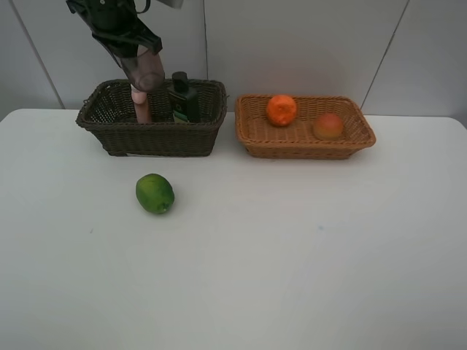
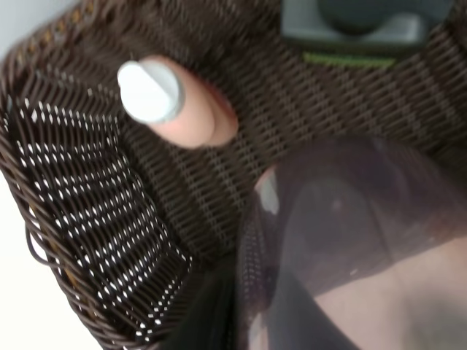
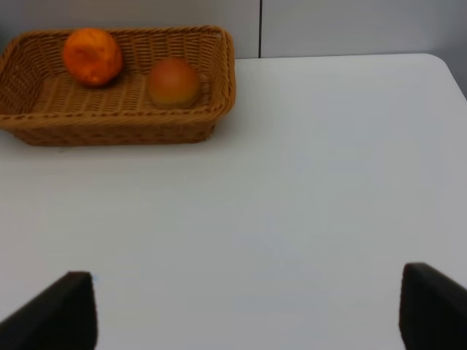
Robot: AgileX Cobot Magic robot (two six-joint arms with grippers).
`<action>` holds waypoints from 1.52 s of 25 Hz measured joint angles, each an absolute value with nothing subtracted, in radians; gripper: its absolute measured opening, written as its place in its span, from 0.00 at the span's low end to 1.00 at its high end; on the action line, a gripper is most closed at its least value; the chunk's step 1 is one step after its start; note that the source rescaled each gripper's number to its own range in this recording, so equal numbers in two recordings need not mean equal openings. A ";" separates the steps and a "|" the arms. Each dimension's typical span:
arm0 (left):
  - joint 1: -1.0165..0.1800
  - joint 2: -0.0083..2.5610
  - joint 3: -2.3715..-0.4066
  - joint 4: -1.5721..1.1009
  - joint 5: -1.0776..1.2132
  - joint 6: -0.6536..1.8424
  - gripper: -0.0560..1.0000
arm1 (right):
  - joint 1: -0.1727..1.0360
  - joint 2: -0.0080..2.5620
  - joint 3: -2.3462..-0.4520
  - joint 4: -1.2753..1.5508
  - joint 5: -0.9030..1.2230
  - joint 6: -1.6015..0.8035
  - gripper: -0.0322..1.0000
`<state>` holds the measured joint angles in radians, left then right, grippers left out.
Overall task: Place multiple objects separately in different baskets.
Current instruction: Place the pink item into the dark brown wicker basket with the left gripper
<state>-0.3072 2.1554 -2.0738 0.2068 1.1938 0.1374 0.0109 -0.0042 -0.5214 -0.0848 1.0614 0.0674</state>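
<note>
Over the dark basket (image 1: pixel 109 124) at far left, the left gripper (image 1: pixel 139 55) grips the purple cup (image 1: pixel 146 71), above the pink bottle (image 1: pixel 141 103) and green bottle (image 1: pixel 184 98). A lime-green fruit (image 1: pixel 155 193) lies on the desk (image 1: pixel 292 255). The tan basket (image 1: pixel 252 138) holds the orange (image 1: pixel 282 110) and peach (image 1: pixel 328 126). The right gripper (image 3: pixel 248 306) stands open, empty.

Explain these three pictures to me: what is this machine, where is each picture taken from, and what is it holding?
It is a robot with two arms. One camera looks down from high up; each wrist carries another. On the white table stand a dark basket with a pink bottle and a green bottle, and a tan basket with an orange and a peach. A green fruit lies loose. The left hand holds a purple cup over the dark basket. The right hand is open, empty.
</note>
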 joint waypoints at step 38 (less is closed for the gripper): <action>-0.261 2.265 -1.989 0.215 0.947 0.145 0.07 | 0.011 -0.004 -0.521 -0.085 1.061 0.067 0.86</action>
